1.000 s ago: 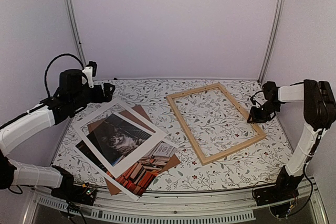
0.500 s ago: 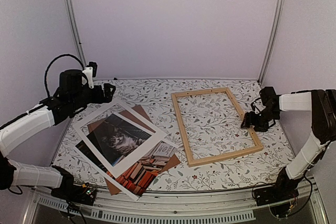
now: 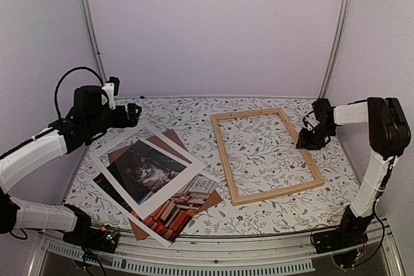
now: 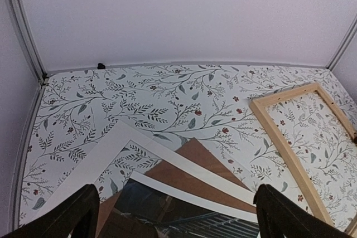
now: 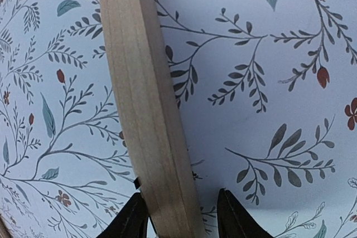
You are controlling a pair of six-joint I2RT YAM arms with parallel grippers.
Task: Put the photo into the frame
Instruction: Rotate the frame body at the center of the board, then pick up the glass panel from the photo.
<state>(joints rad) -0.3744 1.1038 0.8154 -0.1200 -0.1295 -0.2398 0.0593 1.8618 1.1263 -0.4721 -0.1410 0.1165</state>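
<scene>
The frame, thin light-wood bars, lies flat on the right half of the table. My right gripper sits low at its right bar. In the right wrist view that bar runs between the jaws of the right gripper: the left finger touches it and a gap shows at the right finger, so the gripper is open. The photo of the cat lies at left under a white mat. Hovering over the pile's far corner, my left gripper is wide open and empty.
A brown backing board lies in the pile under the mat, poking out toward the frame. The photo's lower part with books sticks out near the front edge. Walls close the table at the back and both sides.
The frame has swung clockwise and lies squarer to the table. My right gripper moved with its right bar, then shifted a little farther back. The left arm has not moved.
</scene>
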